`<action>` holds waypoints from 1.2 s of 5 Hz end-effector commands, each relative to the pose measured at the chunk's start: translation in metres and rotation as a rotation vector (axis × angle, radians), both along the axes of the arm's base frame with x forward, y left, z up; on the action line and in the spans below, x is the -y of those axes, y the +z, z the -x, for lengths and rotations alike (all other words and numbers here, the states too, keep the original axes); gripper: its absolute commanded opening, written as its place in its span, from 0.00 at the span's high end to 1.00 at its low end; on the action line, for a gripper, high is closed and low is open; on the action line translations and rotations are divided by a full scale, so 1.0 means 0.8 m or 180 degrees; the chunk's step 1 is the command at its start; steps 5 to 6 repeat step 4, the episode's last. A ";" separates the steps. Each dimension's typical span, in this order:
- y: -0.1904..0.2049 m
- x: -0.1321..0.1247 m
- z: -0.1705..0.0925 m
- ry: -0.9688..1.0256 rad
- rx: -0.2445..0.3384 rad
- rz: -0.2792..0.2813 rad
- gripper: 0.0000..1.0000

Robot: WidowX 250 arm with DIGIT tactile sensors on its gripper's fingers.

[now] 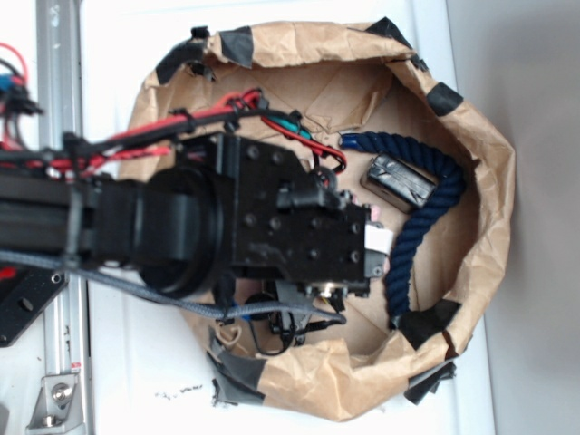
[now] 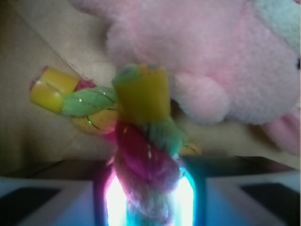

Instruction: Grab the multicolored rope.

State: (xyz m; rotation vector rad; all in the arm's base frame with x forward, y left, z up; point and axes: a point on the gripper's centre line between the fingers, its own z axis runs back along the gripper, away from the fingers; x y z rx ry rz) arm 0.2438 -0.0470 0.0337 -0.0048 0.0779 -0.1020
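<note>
The multicolored rope (image 2: pixel 141 165), twisted from pink, yellow and light green strands with yellow taped ends, lies looped on brown paper in the wrist view. It runs down between the jaws of my gripper (image 2: pixel 149 188). The jaws press against its thick pink part on both sides, with bright glare behind. In the exterior view the arm's black wrist block covers the rope and the fingers; the gripper (image 1: pixel 367 245) points down into the paper-lined nest.
A pink plush bunny (image 2: pixel 207 52) lies just beyond the rope, touching its end. A dark navy rope (image 1: pixel 426 208) curves along the right inside wall of the crumpled brown paper nest (image 1: pixel 489 154). A black taped box (image 1: pixel 399 181) sits beside it.
</note>
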 end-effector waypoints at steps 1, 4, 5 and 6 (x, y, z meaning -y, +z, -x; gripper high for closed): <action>0.132 -0.042 -0.008 0.0117 0.0736 0.0260 1.00; 0.179 -0.067 -0.004 0.0293 0.0745 0.0054 1.00; 0.179 -0.067 -0.004 0.0293 0.0745 0.0054 1.00; 0.179 -0.067 -0.004 0.0293 0.0745 0.0054 1.00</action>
